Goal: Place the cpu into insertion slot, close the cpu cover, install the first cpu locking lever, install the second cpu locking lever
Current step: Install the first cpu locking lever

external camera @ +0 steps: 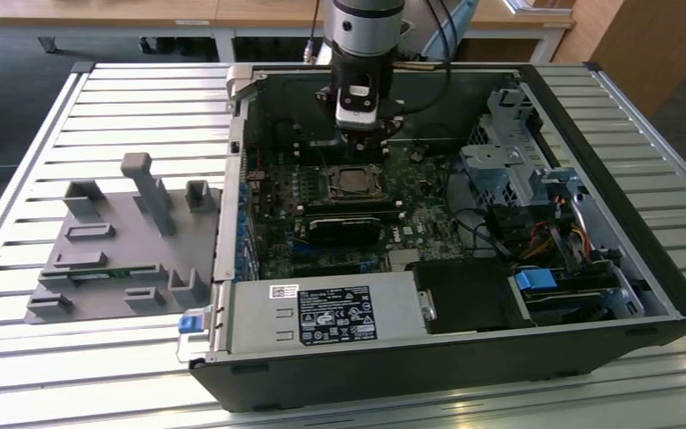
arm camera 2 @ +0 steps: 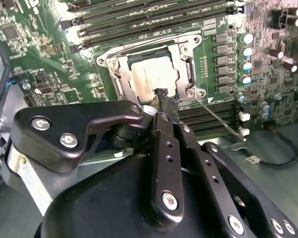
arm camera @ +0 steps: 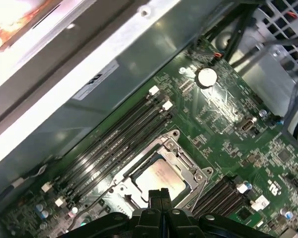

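Second wrist view gives you the clearest read: the cpu (arm camera 2: pixel 154 77) sits flat in the insertion slot (arm camera 2: pixel 144 55), its dull grey top showing through the cut-out of the cpu cover (arm camera 2: pixel 185 62), which looks laid down around it. The gripper (arm camera 2: pixel 164 96) has its fingers pressed together with nothing visible between them, and the tip stands at the middle of the socket edge nearest the arm, at or just above the cover's edge (you cannot tell contact from this angle). A thin wire locking lever (arm camera 2: pixel 219 119) runs out from a corner of the socket across the green board (arm camera 2: pixel 39 74); whether it is latched is unclear.

In the exterior view the arm hangs over the open computer case (external camera: pixel 629 295), just behind the socket.

Treat the chip as light, rigid and delicate underneath; if you ever had to lift it, take it by its outer edges, never pressing down. The cover is likely thin springy sheet, best pushed on its frame rail. The lever probably fights back like stiff spring wire, so expect the most leverage near its free end.
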Controlling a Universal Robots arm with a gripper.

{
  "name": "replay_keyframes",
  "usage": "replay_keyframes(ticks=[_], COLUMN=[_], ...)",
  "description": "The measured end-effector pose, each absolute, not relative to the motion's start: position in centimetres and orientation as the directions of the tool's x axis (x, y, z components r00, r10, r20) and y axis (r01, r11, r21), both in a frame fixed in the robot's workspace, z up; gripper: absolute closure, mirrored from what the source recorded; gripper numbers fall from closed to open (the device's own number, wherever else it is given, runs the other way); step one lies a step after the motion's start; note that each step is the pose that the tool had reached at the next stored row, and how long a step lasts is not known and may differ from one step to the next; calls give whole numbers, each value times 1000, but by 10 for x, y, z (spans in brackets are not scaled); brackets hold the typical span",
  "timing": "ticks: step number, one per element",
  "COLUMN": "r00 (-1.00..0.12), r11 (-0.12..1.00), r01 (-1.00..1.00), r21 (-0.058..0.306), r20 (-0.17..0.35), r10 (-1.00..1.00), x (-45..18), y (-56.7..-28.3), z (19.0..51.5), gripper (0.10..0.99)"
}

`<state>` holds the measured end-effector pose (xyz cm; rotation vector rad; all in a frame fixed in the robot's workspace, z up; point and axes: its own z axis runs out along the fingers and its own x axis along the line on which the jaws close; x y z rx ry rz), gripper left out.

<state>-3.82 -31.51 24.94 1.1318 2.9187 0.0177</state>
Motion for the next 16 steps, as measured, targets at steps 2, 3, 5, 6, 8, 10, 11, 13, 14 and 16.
replay_keyframes(ticks=[2,3,5,6,8,10,11,13,14,16], r00=[-758,-765,-777,-783,-793,-803,-808,-824,-834,-853], r11=[758,765,777,783,793,803,808,824,834,853], r01=[653,644,630,622,609,596,589,566,551,522], r21=[15,15,15,15,15,15,15,14,14,14], r20=[-6,-6,-6,-6,-6,-6,-6,-6,-6,-6], r10=[653,644,630,622,609,596,589,566,552,522], x=[-39,-39,-39,-39,-39,-39,-39,-40,-40,-40], y=[-315,-315,-315,-315,-315,-315,-315,-315,-315,-315], z=[249,249,249,249,248,247,247,247,246,246], gripper=[980,980,980,980,980,980,980,980,980,980])
